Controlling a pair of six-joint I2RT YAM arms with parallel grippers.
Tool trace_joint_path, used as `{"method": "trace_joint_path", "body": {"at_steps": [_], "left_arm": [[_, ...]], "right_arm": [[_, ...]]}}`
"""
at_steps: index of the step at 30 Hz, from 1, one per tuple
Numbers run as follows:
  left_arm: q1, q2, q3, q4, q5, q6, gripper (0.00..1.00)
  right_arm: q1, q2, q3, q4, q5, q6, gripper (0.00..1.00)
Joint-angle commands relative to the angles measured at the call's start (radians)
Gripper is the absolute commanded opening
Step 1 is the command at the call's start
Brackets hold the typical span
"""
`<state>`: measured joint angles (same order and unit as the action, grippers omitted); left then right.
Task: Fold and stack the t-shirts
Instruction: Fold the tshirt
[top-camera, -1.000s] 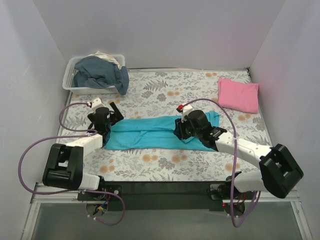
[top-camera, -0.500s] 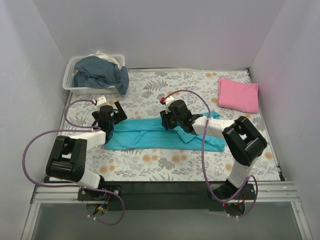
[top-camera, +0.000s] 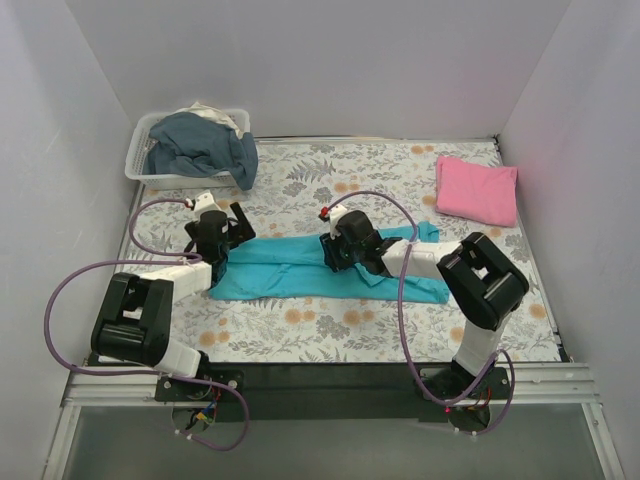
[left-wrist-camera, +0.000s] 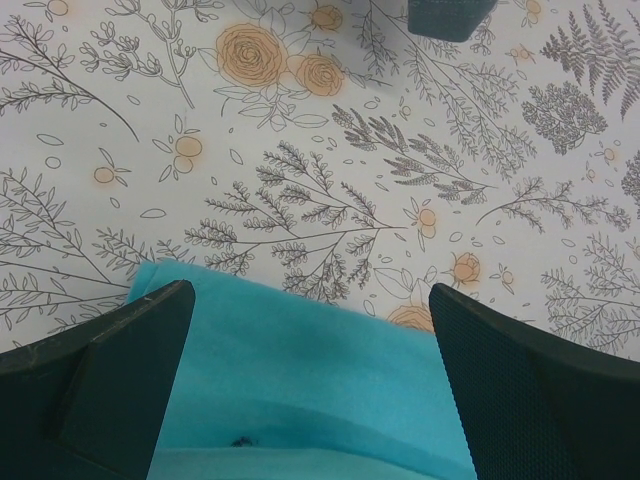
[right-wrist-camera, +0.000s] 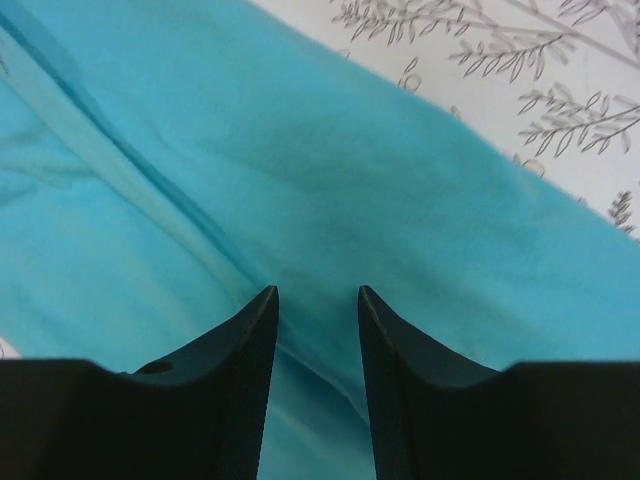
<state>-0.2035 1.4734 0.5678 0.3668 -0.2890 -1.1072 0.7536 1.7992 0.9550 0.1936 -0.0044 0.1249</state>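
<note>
The left arm and right arm are white links with black joints, trailing purple cables; red-dotted wrists, dark textured fingers.

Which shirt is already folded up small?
The pink t-shirt, a tidy rectangle at the far right. The turquoise t-shirt lies stretched out in a long strip.

1. Turquoise t-shirt: folded lengthwise into a long, narrow band, lying flat across the middle of the table, running left to right, creased along its length.
2. Pink t-shirt: folded into a compact rectangle, at the far right corner.
</note>
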Motion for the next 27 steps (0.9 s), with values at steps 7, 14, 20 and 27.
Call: {"method": "trace_joint_path", "body": {"at_steps": [7,14,20,27], "left_arm": [[-0.031,-0.015,0.023,-0.002,-0.006,0.003,0.98],[-0.071,-0.045,0.003,-0.015,-0.033,-0.016,0.98],[-0.157,-0.113,-0.045,-0.005,-0.068,-0.071,0.98],[-0.264,-0.065,0.001,0.015,-0.032,-0.068,0.98]], "right_arm": [[0.052,-0.086,-0.101,0.04,-0.028,0.032,0.34],[0.061,-0.135,-0.127,0.04,-0.002,0.035,0.34],[0.059,-0.225,-0.119,0.029,0.073,0.021,0.34],[0.035,-0.399,-0.18,-0.054,0.225,0.016,0.38]]}}
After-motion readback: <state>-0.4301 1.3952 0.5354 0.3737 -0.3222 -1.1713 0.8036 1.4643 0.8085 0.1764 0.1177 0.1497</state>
